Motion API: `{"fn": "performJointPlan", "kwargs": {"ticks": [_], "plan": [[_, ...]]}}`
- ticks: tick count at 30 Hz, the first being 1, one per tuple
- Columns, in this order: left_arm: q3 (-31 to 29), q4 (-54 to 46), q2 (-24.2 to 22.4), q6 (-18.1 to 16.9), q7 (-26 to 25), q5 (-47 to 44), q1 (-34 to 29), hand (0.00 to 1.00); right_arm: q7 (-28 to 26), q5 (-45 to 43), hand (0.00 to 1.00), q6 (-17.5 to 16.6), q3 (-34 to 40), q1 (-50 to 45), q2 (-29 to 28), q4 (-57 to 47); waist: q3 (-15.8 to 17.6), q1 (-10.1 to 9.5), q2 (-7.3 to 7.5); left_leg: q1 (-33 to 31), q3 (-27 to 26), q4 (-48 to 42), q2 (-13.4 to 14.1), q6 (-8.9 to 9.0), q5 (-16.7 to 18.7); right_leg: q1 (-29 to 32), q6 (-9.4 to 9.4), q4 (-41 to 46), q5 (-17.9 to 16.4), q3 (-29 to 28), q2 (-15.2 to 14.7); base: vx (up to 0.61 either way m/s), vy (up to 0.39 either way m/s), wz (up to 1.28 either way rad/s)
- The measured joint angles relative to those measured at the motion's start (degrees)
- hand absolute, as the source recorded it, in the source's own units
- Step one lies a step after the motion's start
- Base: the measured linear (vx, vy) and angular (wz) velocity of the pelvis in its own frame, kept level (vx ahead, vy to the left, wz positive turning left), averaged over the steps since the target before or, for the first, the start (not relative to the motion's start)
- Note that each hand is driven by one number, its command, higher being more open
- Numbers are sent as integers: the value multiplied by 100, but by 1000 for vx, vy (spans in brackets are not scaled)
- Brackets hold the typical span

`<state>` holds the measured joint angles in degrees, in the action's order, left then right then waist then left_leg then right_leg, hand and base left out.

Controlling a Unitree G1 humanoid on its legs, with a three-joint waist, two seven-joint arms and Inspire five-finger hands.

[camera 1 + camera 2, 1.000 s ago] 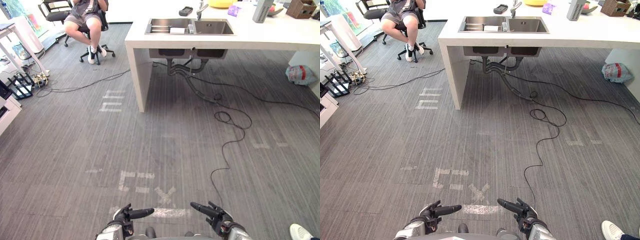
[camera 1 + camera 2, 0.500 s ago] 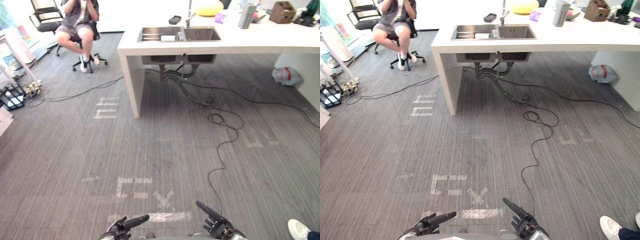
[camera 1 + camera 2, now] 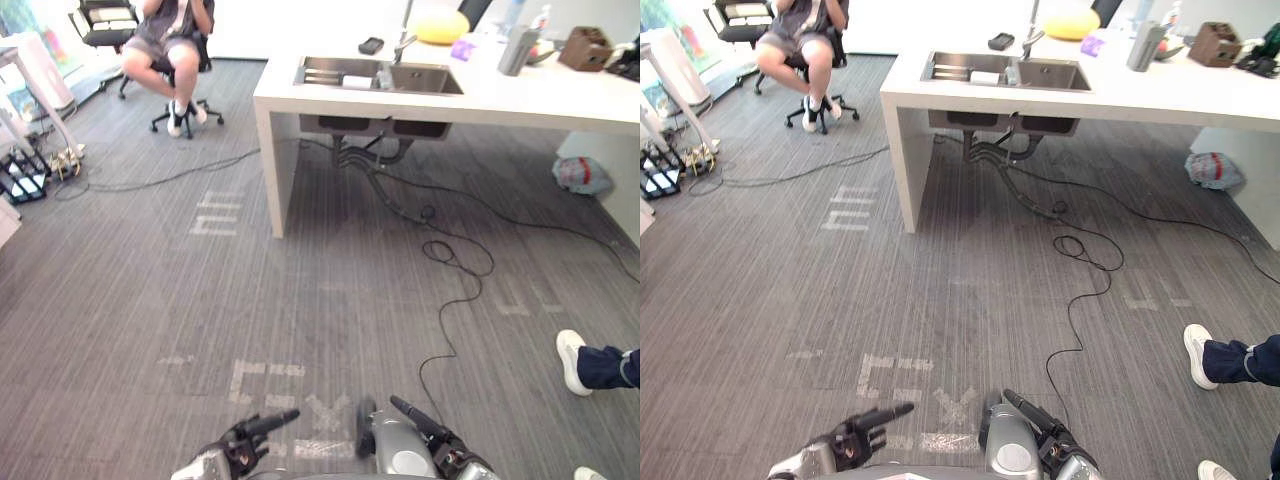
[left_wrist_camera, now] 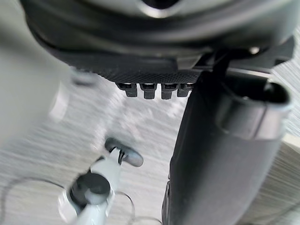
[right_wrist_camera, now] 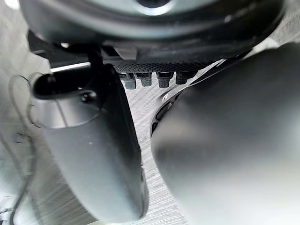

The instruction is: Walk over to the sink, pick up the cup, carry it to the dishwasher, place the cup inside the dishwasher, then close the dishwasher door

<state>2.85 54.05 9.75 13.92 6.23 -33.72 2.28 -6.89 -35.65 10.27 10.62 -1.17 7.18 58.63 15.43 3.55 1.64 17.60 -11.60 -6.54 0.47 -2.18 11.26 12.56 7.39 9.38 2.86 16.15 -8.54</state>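
Observation:
The steel sink (image 3: 380, 76) is set in a white counter (image 3: 300, 100) several steps ahead of me, with a faucet (image 3: 404, 40) behind it. A small white thing (image 3: 357, 82) lies in the left basin; I cannot make out a cup there. A tall grey cup-like thing (image 3: 515, 50) stands on the counter to the right of the sink. Low in front of me, my left hand (image 3: 243, 455) and right hand (image 3: 447, 458) hang over the carpet, fingers relaxed, thumbs (image 4: 220, 154) out, holding nothing.
A person sits on an office chair (image 3: 170, 40) at the far left. Another person's leg and white shoe (image 3: 575, 362) stand close on my right. A white bag (image 3: 578, 175) lies under the counter's right end. Tape marks (image 3: 265, 375) cross the grey carpet.
The whole view has swung as I walk. A person's leg and shoe have come in at the right. Both hands stay low and hold nothing.

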Motion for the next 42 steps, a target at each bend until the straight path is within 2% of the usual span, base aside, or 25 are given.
{"fn": "performJointPlan", "kwargs": {"ticks": [4,6,8,9,10,11,13,14,16,18,19,20,21,23,24,26,28,31,32,33,34,35,37,40,42], "plan": [[14,60,-35,205,75,246,-16,100,13,-174,100,47,3,-114,-17,-7,-104,-21,81,212,170,-499,234,331,806,-282,-324,295,86,-404,32,385,-298,19],[155,257,-74,183,130,341,-11,100,12,-227,100,45,35,-181,3,-55,-175,92,-151,289,333,-510,615,424,1000,-172,-546,791,-16,-346,351,409,-299,31],[114,478,-216,-97,174,362,-80,100,29,-261,100,39,96,-206,-4,-11,-285,34,-250,-142,641,-1690,880,592,864,-104,-1196,1239,-473,-249,594,441,-315,4],[105,477,-236,-201,192,383,-77,100,23,-266,100,39,120,-230,10,-8,-347,33,-289,-446,751,-2262,962,693,749,-124,-1209,1252,-561,-206,644,562,-390,-1],[109,484,-283,-399,250,383,-83,100,-20,-259,100,13,129,-277,44,44,-413,38,-382,-1013,967,-3454,1117,1048,235,-302,-1275,1166,-746,-164,768,478,-232,3],[107,488,-352,-569,278,384,-87,100,-65,-235,100,-27,130,-329,114,70,-444,30,-523,-1428,1029,-4455,1316,1147,-210,-648,-1370,927,-842,-156,950,577,-255,0],[99,451,-430,-751,275,371,-96,100,-85,-176,100,-113,130,-366,200,163,-424,35,-620,-2004,916,-5549,1463,934,-57,-1249,-1506,541,-952,-180,1152,493,-104,1],[100,351,-442,-840,268,322,-89,100,-89,-112,100,-134,135,-369,214,206,-406,23,-592,-2412,900,-5663,1306,810,50,-1600,-1590,324,-1003,-193,1163,472,-80,0],[92,58,-503,-1010,222,313,-104,100,-163,-99,100,-147,138,-319,242,237,-396,-142,-586,-2950,614,-5022,1043,686,222,-1885,-1561,87,-1050,-406,1142,432,-38,-52],[97,-82,-568,-1276,83,297,-119,100,-179,-95,100,-154,147,-191,241,224,-364,-283,-541,-3204,304,-3381,751,649,211,-2082,-1420,-107,-1020,-660,1048,382,25,-73],[94,-146,-616,-1378,-10,281,-145,100,-181,-96,100,-151,146,-122,227,198,-333,-286,-519,-3253,294,-2382,556,655,95,-2217,-1375,-260,-1020,-749,990,440,105,-48],[97,-317,-723,-1625,-176,273,-253,100,-185,-103,100,-153,162,-56,211,148,-289,-297,-553,-3258,306,-700,389,733,-436,-2448,-1299,-580,-1004,-886,958,535,144,-42],[99,-434,-756,-1699,-234,261,-303,100,-188,-105,100,-153,167,-51,212,151,-263,-311,-582,-3282,305,-277,404,824,-547,-2551,-1247,-719,-1009,-929,978,455,157,-38],[100,-712,-788,-1936,-414,163,-362,100,-201,-104,100,-125,167,-79,202,162,-192,-405,-655,-3460,190,-244,527,756,-781,-2875,-1063,-919,-1165,-1000,1040,402,196,-16],[93,-1022,-714,-2149,-544,157,-382,100,-210,-101,100,-69,148,-124,169,159,-131,-442,-559,-3401,125,-351,468,503,-1353,-3046,-903,-816,-1364,-1010,913,584,260,3],[79,-1591,-645,-2382,-633,101,-447,100,-199,-77,100,36,134,-111,216,157,-112,-487,-523,-3406,160,-390,334,272,-1610,-2936,-914,-535,-1399,-1097,782,546,238,-8],[-49,-2200,-620,-2437,-715,101,-506,100,-200,-13,100,194,142,-90,268,163,-113,-601,-512,-3369,201,-596,189,235,-1596,-2785,-913,-57,-1398,-1271,621,494,244,-22],[-131,-2597,-534,-2433,-888,108,-525,100,-249,410,100,346,438,-157,241,194,-262,-669,-255,-2855,45,-529,-335,-347,-1183,-1996,-172,2362,-1561,-1421,25,444,183,-4],[-124,-2611,-495,-2435,-911,116,-522,100,-254,457,100,310,516,-153,212,220,-302,-634,-114,-2644,13,-539,-555,-416,-973,-1497,681,3561,-1116,-1576,-251,362,107,10],[-123,-2620,-483,-2446,-972,136,-529,100,-250,452,100,267,559,-152,199,209,-292,-600,-84,-2512,27,-552,-613,-441,-860,-1291,783,4113,-875,-1610,-367,453,118,6],[-130,-2626,-461,-2490,-1140,217,-564,100,-240,425,100,193,675,-117,177,121,-278,-567,-39,-2237,36,-561,-695,-408,-695,-892,541,5013,-977,-1437,-618,459,107,-3],[-130,-2731,-506,-2608,-1352,243,-658,100,-176,397,100,158,788,-79,200,68,-281,-550,-45,-1955,66,-545,-690,-394,-516,-564,58,5470,-1244,-1066,-837,454,101,-4],[-151,-3246,-607,-2836,-1632,266,-846,100,-153,320,100,111,945,-86,197,28,-285,-531,-44,-1544,192,-433,-616,-382,-378,-151,-462,5349,-1594,-480,-1003,437,38,23],[-159,-4009,-600,-3238,-1764,446,-864,100,-206,321,100,102,1277,-96,134,30,-284,-364,-121,-1233,672,-410,-301,-229,-272,159,-552,3445,-1780,-28,-725,489,-132,74],[-160,-4695,-526,-3554,-1768,450,-816,100,-333,322,100,94,1592,-130,-60,41,-284,-353,-124,-1066,991,-534,-24,99,-72,161,-481,1661,-1337,-185,-396,490,-273,93]]}}
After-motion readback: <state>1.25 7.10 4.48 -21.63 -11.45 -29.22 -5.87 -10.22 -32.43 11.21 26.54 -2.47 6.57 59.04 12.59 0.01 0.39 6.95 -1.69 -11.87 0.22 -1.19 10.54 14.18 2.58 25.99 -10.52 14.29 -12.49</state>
